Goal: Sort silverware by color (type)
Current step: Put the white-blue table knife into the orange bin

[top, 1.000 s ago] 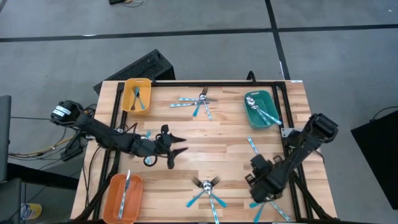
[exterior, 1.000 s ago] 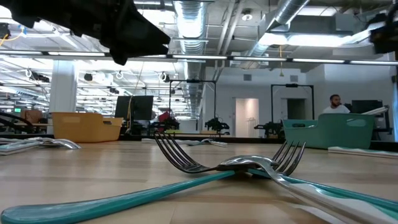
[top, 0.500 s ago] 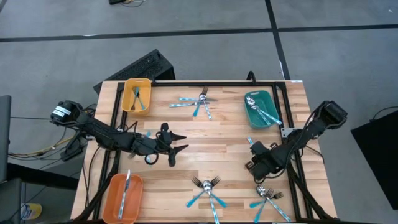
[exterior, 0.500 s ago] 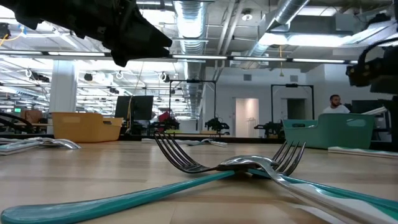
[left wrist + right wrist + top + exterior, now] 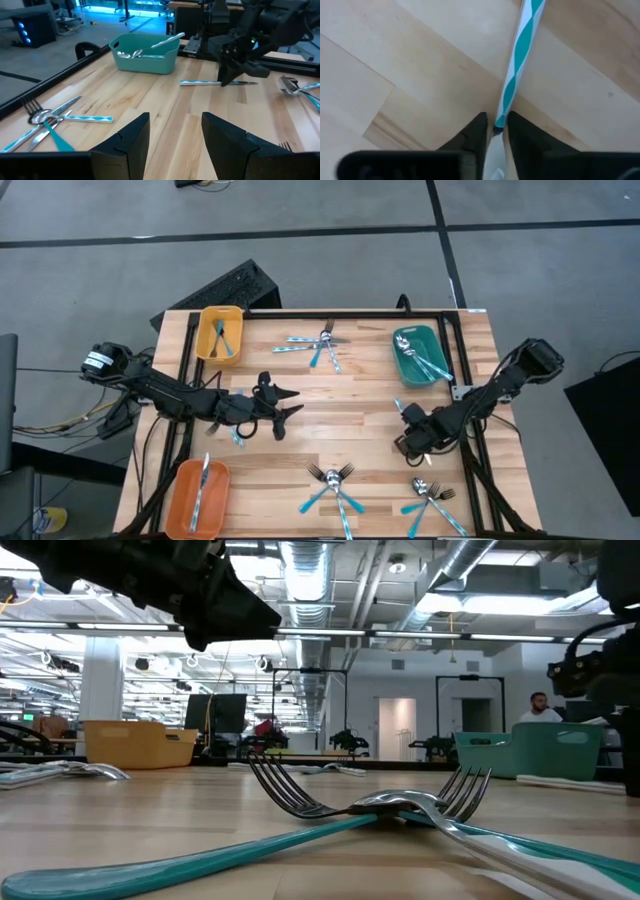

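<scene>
**Silverware sorting bench: right arm at a single piece, left arm waiting**

Item 1. The pale wooden slatted table [image 5: 350, 395] is carrying three rectangular plastic trays. The yellow tray [image 5: 205, 320] is sitting at the far left corner, the teal tray [image 5: 415, 329] at the far right, and the orange tray [image 5: 180, 500] at the near left corner. The yellow and teal trays are each holding a few blue-handled pieces, the orange tray just one knife.

Item 2. The silverware, slim light-blue handles with shiny metal heads, is lying in loose groups. One cluster [image 5: 320, 345] is lying between the yellow and teal trays. Crossed forks [image 5: 335, 480] are lying at the near centre edge. Another small cluster [image 5: 428, 498] is lying at the near right.

Item 3. A single striped teal-and-white-handled piece [image 5: 400, 408] is lying flat on the wood, just in front of the teal tray.

Item 4. The right gripper [image 5: 405, 423] is standing over this single piece, about where the handle meets the metal. Whether it is clamping the piece or only straddling it cannot be told. The piece is resting on the table.

Item 5. The left gripper [image 5: 285, 413] is hovering over the table's left centre. Its jaws are standing apart and holding nothing.
</scene>
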`<state>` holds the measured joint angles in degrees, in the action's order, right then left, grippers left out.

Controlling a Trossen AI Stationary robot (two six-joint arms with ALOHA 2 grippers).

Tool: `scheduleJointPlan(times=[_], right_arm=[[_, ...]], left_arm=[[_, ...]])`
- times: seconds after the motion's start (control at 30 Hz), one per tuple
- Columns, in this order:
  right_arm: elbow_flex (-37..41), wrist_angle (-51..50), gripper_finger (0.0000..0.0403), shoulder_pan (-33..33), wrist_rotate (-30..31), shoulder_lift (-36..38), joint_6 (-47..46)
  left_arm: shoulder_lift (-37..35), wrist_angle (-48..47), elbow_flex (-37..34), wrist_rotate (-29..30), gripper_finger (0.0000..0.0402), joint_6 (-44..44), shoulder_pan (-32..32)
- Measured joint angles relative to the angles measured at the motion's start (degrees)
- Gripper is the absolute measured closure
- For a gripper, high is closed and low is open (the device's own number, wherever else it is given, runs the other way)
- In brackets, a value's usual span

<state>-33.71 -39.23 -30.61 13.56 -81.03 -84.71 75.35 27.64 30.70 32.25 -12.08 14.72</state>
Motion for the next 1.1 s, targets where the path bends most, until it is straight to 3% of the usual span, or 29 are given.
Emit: scheduleJointPlan(times=[0.23, 0.4, 0.77, 0.97, 1.1], right_arm=[[-1.86, 1.29, 0.0390, 0.07, 0.87, 0.68, 4.23], [-4.15, 7.56, 0.0384, 1.72, 4.55, 0.76, 11.27], [-4.50, 36.97, 0.0388, 7.67, 12.69, -0.05, 36.22], [-4.52, 42.76, 0.0389, 9.11, 20.00, -0.07, 40.53], [-4.52, 42.82, 0.0389, 9.38, 20.70, -0.07, 41.68]], left_arm=[[0.00, 0.07, -0.01, 0.02, 0.0235, 0.24, -0.12], [0.03, 0.79, 0.00, -0.75, 0.0235, -1.47, -0.61], [0.79, 3.04, 0.02, -2.48, 0.0235, -1.87, -0.85], [0.81, 4.20, 0.02, -2.09, 0.0235, 0.85, -1.21], [0.81, 6.76, 0.02, -2.16, 0.0235, 3.53, -2.50]])
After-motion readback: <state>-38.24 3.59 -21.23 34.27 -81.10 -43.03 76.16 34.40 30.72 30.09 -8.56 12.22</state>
